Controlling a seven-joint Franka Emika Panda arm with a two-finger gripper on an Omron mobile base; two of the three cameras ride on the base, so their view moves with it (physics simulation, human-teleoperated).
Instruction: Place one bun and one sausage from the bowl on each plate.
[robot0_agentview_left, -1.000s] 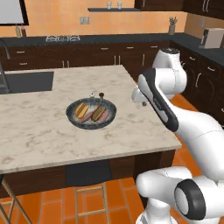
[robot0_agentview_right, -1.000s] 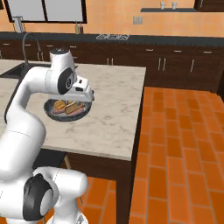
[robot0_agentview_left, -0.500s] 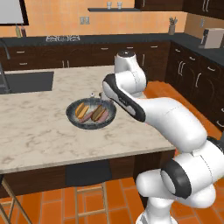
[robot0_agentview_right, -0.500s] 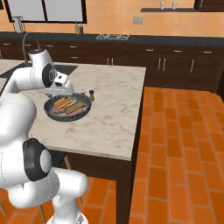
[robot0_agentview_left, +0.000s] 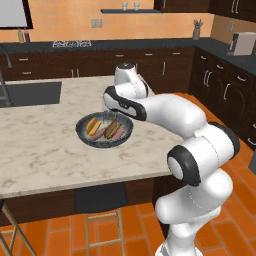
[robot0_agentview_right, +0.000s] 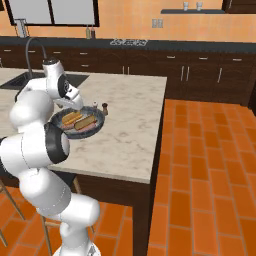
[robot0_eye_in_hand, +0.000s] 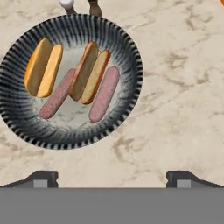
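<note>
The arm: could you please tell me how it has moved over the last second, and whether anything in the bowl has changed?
The arm has swung left across the counter, from beside the bowl to over it. The tool now looks down on the bowl with its fingertips wide apart, holding nothing. Nothing was grasped or released. Both buns and both sausages lie in the bowl as before, and the shakers behind it are unmoved.

A pale marble worktop (robot0_agentview_left: 45, 150) tops the island above an orange brick floor (robot0_agentview_right: 210, 165). Dark wood cabinets (robot0_agentview_right: 200, 75) line orange walls (robot0_agentview_left: 65, 22); a sink (robot0_agentview_left: 30, 92) sits inset.
</note>
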